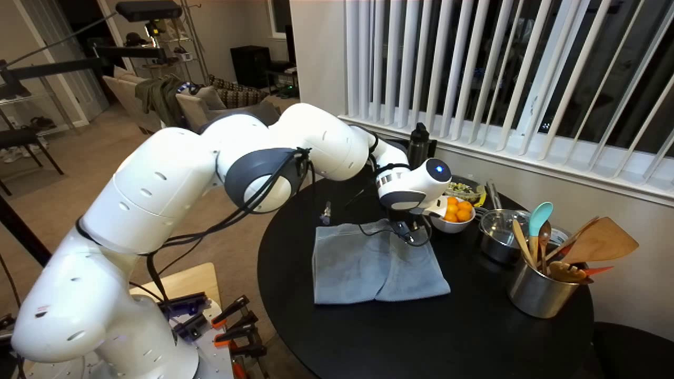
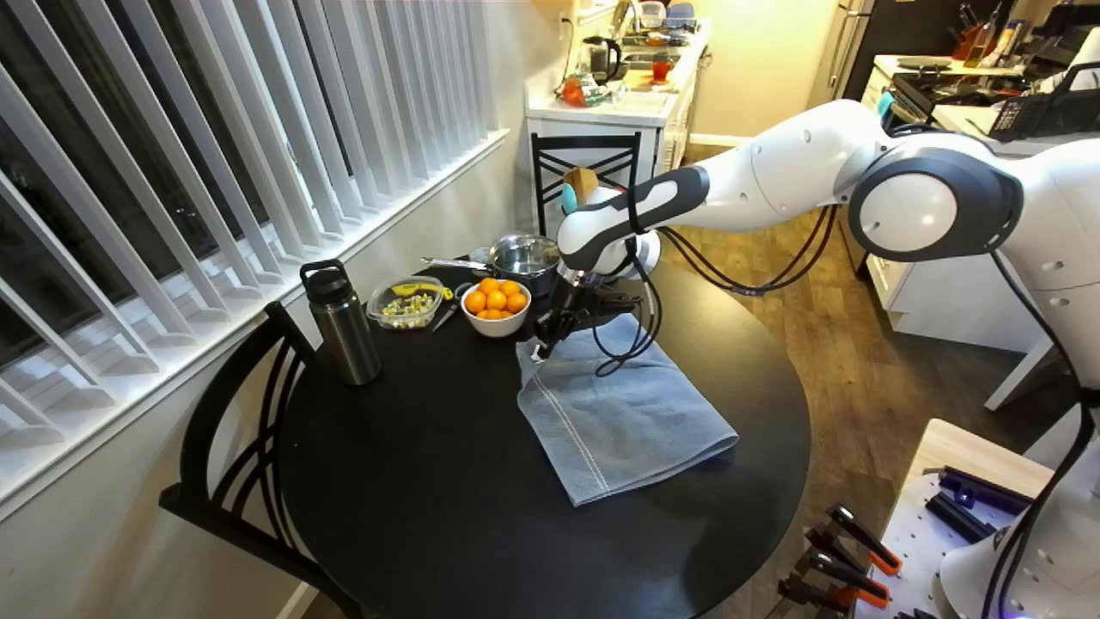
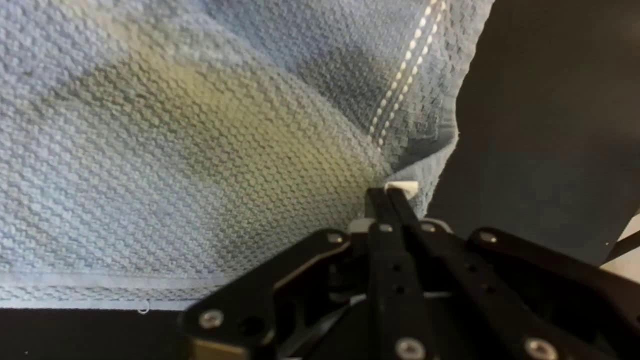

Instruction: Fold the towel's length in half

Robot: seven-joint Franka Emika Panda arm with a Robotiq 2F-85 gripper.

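"Beside the round black table (image 1: 363,339)?"

"White vertical blinds (image 2: 421,86) hang over a dark window (image 1: 582,84); upholstered seating (image 1: 192,110) sits on tan carpet (image 1: 95,163), far left in an exterior view."

"And beyond?"

"Far and brightly lit: white counter (image 2: 632,107), cream wall (image 2: 765,60), wood flooring (image 2: 932,370)."

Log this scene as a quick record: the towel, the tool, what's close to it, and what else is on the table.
Cloth: light grey-blue towel, creased, lying on the black table, double white stitching along one edge
Grasp: tool closed, apparently pinching the towel near a corner
Close by: white bowl holding oranges
Elsewhere on table: pot, metal bottle, steel canister of utensils
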